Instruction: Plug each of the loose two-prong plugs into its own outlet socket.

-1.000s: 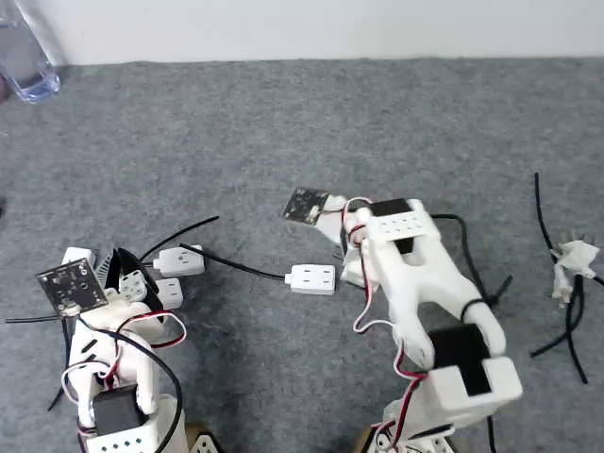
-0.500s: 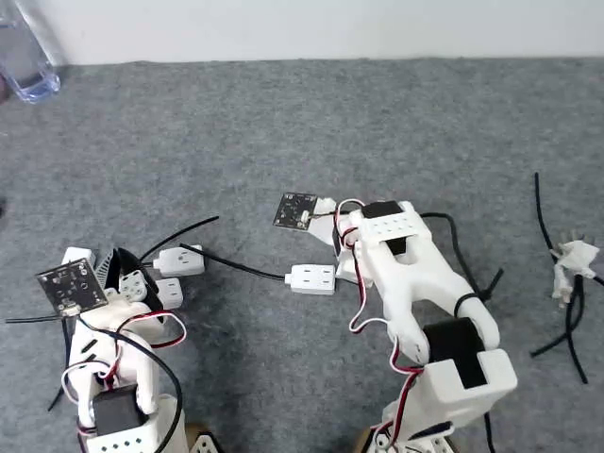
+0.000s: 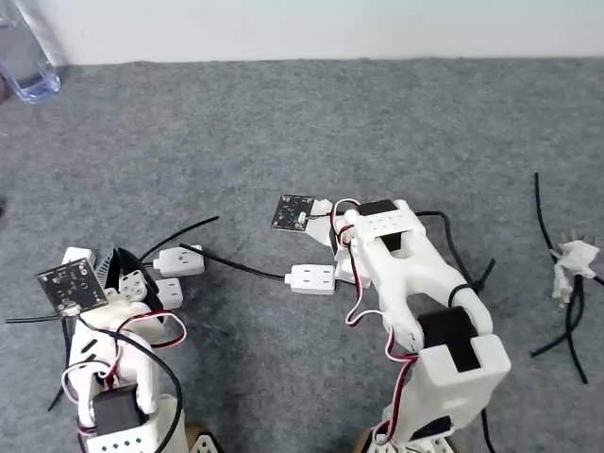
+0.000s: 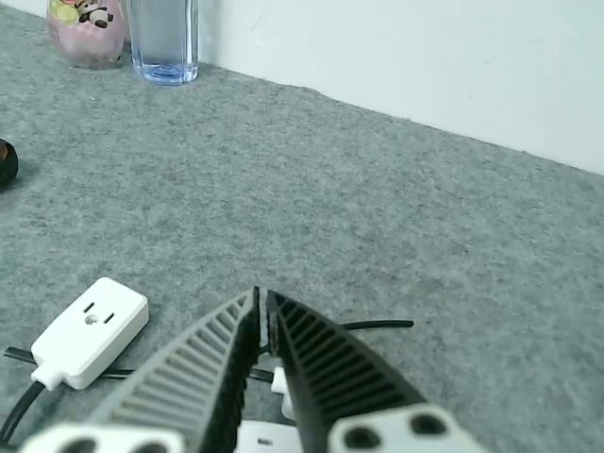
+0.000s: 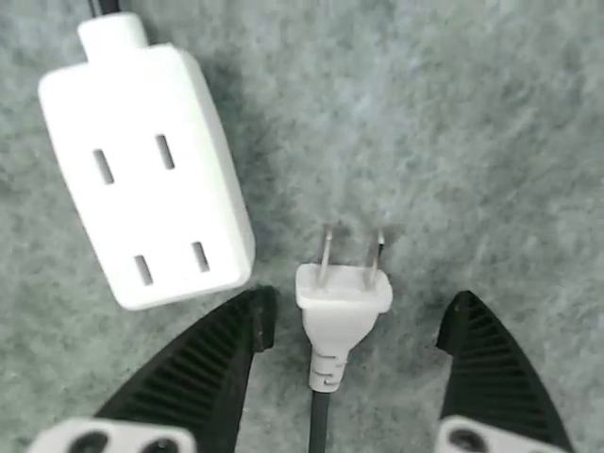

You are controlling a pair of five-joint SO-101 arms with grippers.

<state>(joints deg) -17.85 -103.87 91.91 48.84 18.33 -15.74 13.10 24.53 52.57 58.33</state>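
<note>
Seen from the right wrist, the right gripper (image 5: 361,307) has its jaws spread wide on either side of a white two-prong plug (image 5: 343,297) on a black cord. The plug lies untouched on the grey felt table (image 5: 453,113), just beside a white plastic four-slot outlet block (image 5: 146,179). Seen from the left wrist, the left gripper (image 4: 261,300) has its jaws pressed together near a white single-outlet socket (image 4: 90,330).

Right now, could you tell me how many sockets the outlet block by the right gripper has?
2 on the outlet block: one socket at its cord end, the other at the end nearer the plug; other faces are hidden.
</note>
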